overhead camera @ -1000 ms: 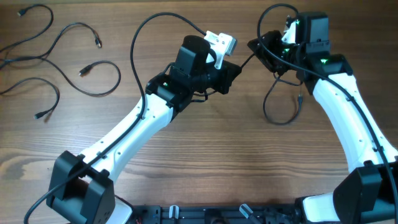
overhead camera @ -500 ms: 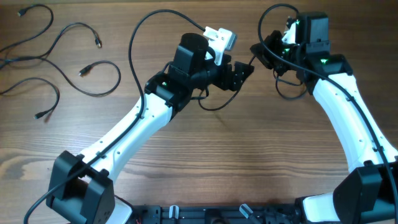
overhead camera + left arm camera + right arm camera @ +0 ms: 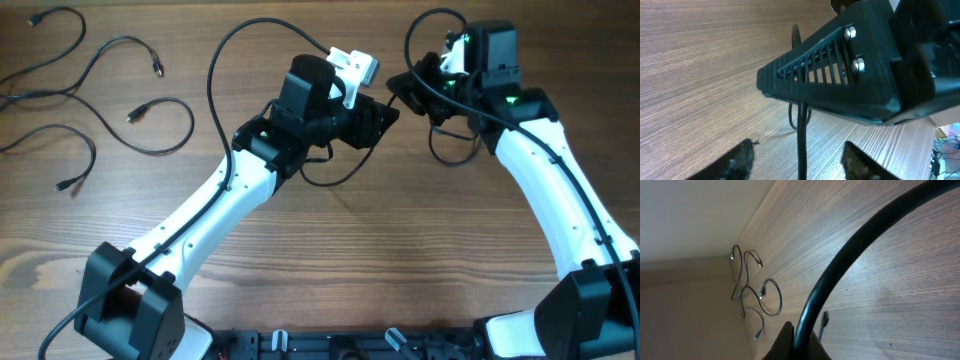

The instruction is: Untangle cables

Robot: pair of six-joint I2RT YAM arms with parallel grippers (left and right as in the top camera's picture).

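A thin black cable (image 3: 801, 140) stretches between my two grippers above the wooden table. My right gripper (image 3: 405, 88) is shut on it; in the right wrist view the cable (image 3: 850, 245) arcs up out of the pinched jaws (image 3: 797, 347). My left gripper (image 3: 388, 108) sits right beside the right one and is open. Its fingers (image 3: 737, 162) stand apart, with the cable running between them and touching neither. Slack loops of cable (image 3: 345, 178) hang to the table under both grippers. Several other cables (image 3: 133, 116) lie loose at the far left.
The right gripper's black ribbed finger (image 3: 840, 75) fills the top of the left wrist view, very close. The loose cables (image 3: 755, 290) and a plug end (image 3: 824, 317) show in the right wrist view. The left arm's thick wire (image 3: 215, 70) arches over the table.
My left gripper has let go of the cable and opened. The right gripper shut on it and shifted slightly left. The long loop at the right rose and shortened; a new loop lies under the left gripper.
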